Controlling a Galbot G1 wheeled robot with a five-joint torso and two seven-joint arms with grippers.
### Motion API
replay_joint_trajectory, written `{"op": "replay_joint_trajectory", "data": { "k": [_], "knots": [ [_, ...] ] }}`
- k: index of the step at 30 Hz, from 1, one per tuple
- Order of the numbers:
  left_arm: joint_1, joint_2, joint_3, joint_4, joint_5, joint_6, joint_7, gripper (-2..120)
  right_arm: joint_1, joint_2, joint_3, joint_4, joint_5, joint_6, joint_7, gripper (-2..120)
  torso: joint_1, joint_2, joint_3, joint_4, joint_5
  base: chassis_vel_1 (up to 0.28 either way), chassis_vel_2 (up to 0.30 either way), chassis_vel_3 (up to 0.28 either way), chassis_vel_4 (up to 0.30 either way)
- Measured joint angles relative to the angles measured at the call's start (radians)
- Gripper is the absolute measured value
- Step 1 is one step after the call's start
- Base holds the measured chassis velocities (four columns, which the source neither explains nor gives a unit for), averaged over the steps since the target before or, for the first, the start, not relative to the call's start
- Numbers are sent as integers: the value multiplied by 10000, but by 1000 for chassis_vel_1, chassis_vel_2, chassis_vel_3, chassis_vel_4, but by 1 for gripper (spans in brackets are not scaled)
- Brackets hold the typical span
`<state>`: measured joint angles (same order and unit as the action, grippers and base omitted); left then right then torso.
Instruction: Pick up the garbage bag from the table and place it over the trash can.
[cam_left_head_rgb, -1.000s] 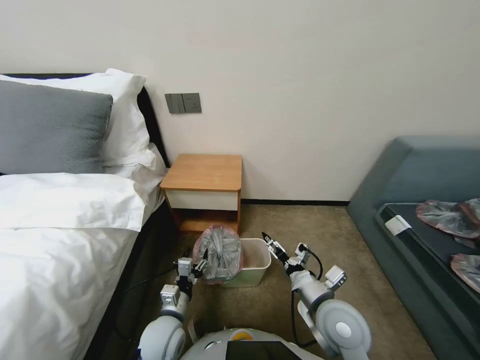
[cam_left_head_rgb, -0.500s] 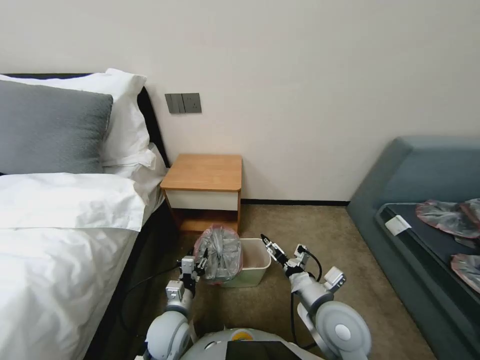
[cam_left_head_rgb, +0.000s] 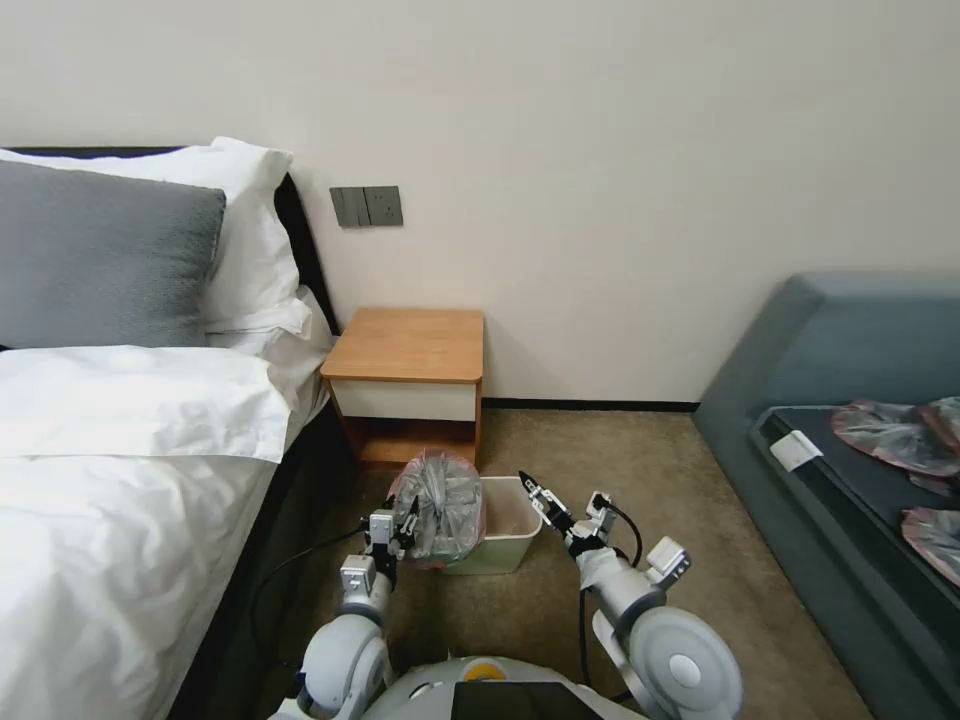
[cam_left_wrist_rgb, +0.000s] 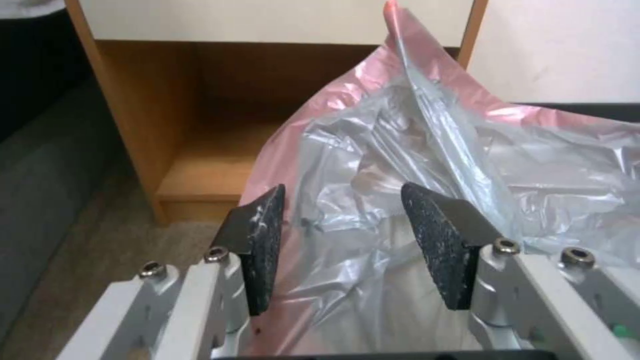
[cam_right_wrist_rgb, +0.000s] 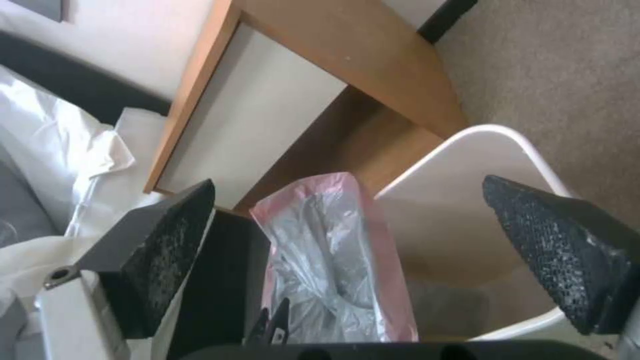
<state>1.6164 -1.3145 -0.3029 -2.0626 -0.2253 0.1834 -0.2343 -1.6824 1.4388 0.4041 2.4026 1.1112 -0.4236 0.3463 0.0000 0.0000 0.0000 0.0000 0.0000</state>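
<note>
Hanging over trash can (cam_left_head_rgb: 502, 525) left rim, garbage bag (cam_left_head_rgb: 440, 505) sits w/ my left tool (cam_left_head_rgb: 397, 528) spread around it; right tool (cam_left_head_rgb: 536, 494) spread, opposite rim.

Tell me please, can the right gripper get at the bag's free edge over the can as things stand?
Probably yes: the right gripper is open beside the trash can, nothing between it and the bag.

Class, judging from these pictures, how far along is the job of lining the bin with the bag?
Done: the garbage bag is off the table and draped on the trash can's left side. In hand: the left gripper is open around the bag's plastic; the right gripper is open at the bin's right rim. Left: the bin's right half is uncovered, so the rim needs stretching across.
</note>
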Motion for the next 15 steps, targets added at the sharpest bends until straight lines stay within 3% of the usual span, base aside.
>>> {"op": "replay_joint_trajectory", "data": {
  "k": [15],
  "knots": [
    [-525,-47,449,339,-197,268,-163,49,-73,96,118,14,-38,7,13,100,0,0,0,0,0,0,0,0,0]
  ]
}}
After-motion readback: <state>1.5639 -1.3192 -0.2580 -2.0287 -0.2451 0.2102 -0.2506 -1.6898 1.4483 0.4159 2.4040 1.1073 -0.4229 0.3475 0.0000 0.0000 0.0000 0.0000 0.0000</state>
